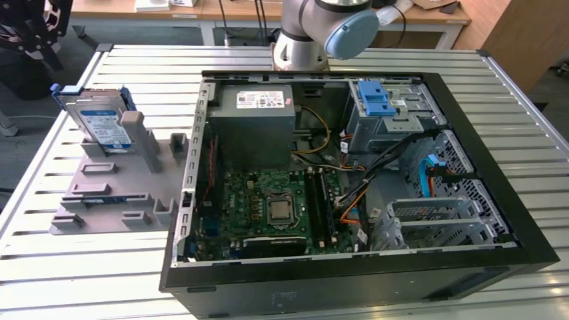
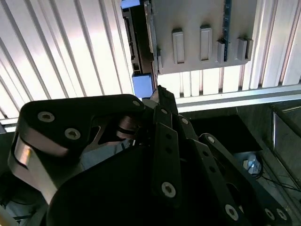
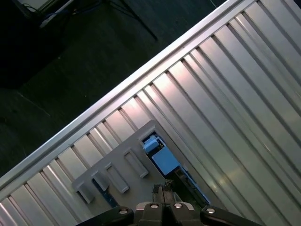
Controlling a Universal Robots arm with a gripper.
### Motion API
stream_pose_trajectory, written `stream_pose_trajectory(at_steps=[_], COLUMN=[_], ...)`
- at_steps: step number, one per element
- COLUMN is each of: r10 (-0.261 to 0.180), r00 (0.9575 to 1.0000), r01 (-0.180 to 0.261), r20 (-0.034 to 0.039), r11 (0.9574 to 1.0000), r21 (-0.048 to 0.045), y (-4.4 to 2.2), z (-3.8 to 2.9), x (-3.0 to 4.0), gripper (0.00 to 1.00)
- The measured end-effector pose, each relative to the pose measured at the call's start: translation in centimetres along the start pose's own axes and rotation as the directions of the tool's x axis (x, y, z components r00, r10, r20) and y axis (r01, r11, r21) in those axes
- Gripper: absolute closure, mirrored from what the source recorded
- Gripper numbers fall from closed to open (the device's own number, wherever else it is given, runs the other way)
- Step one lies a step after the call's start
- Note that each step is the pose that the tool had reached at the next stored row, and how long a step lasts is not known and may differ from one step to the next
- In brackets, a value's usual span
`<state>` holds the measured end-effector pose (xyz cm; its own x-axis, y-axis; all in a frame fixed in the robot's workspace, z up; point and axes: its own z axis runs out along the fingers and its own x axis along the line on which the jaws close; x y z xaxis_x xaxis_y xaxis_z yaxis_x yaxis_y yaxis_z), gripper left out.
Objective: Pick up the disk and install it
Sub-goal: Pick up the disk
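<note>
The disk [image 1: 100, 125], silver with a white and blue label and a blue frame, stands on edge in the grey holder [image 1: 116, 200] at the exterior view's left, beside the open computer case [image 1: 356, 167]. From above, the first wrist view has the disk's blue frame [image 3: 160, 157] at the holder's [image 3: 117, 174] edge. My gripper [image 3: 162, 190] hangs high over it with its fingers together and nothing between them. In the second wrist view the gripper [image 2: 160, 92] points at the disk's blue end [image 2: 142, 85] next to the holder [image 2: 202, 37].
The case holds a grey power supply [image 1: 260, 110], a green motherboard [image 1: 276, 203] and a drive cage with a blue latch [image 1: 378, 103]. The arm's base [image 1: 302, 40] stands behind the case. The slatted metal table [image 1: 89, 280] ends close beyond the holder, with dark floor [image 3: 56, 70] past its edge.
</note>
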<state>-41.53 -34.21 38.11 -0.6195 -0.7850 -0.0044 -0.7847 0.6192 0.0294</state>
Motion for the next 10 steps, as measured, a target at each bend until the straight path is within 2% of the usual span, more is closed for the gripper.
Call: stream_pose_trajectory(at_steps=[3,6,10], r10=[-0.049,-0.100,-0.138], r00=[0.9988,0.9950,0.9904], r01=[0.049,0.100,0.138], r20=[-0.0014,-0.0029,-0.0040], r11=[0.9988,0.9950,0.9904], r21=[-0.0002,-0.0006,-0.0009], y=[0.00,0.00,0.00], z=[0.02,0.03,0.03], x=[0.00,0.00,0.00], gripper=[0.89,0.89,0.89])
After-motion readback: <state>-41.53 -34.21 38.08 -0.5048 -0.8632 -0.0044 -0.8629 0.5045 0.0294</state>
